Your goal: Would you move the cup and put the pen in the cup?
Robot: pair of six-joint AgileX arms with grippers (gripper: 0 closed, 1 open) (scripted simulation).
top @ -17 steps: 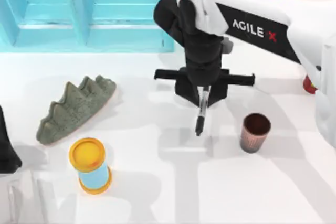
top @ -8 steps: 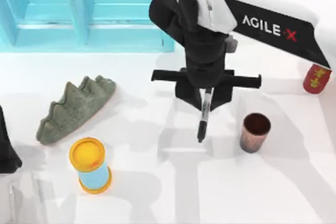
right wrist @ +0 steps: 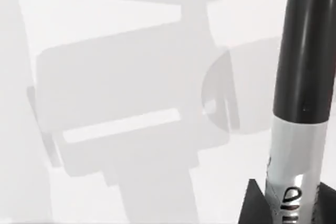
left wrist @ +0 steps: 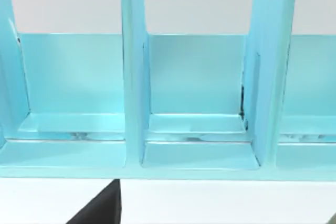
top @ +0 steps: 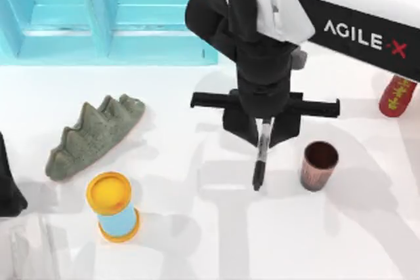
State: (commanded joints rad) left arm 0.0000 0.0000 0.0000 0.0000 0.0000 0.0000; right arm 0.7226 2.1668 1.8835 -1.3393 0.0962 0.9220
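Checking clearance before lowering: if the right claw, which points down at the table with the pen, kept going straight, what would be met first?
Probably bare table. The right claw holds the pen pointing down, its tip beside the cup, not over it. Height above the table is unclear.

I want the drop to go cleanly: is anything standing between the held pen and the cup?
Nothing visible does. The right gripper holds the pen hanging above the table, and the cup stands upright just to its right, with bare tabletop between them. The red can stands farther back, off that path.
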